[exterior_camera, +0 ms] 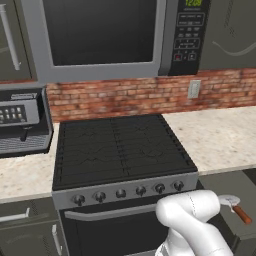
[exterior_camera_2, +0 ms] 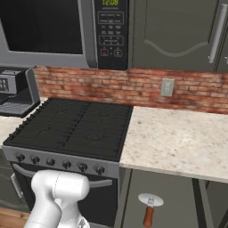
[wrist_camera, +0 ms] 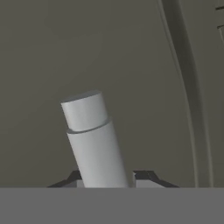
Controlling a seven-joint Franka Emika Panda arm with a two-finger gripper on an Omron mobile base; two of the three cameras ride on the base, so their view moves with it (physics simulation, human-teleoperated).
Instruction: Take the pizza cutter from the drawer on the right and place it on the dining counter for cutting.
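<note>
Stove (exterior_camera: pixel 120 145) sits in the middle under the microwave (exterior_camera: pixel 100 35), with the speckled worktop (exterior_camera_2: pixel 178 138) running off to its right along the brick wall. Below that worktop, on the near right, the drawer (exterior_camera_2: pixel 178 196) is pulled out and you can look straight down into its grey inside.

The arm (exterior_camera: pixel 195 220) is bent low in front of the oven door. In the hand view the gripper (wrist_camera: pixel 107 177) has its jaws pinched narrow around a pale grey bar (wrist_camera: pixel 92 140) that sticks up between the tips. My guess is it's the drawer's handle, but I can't say for sure.

The pizza cutter (exterior_camera_2: pixel 149 208) lies flat on the drawer floor, silvery wheel toward the wall and wooden handle toward the near side.

If I'm right, the drawer looks open far enough, so the step in hand is letting go and going for the cutter. I'd open the jaws fully and back straight off the bar before lifting, so the drawer doesn't get nudged shut. Then come down from above on the wooden handle, jaws across its width. The wheel end looks thin and slippery, so I'd skip it.
</note>
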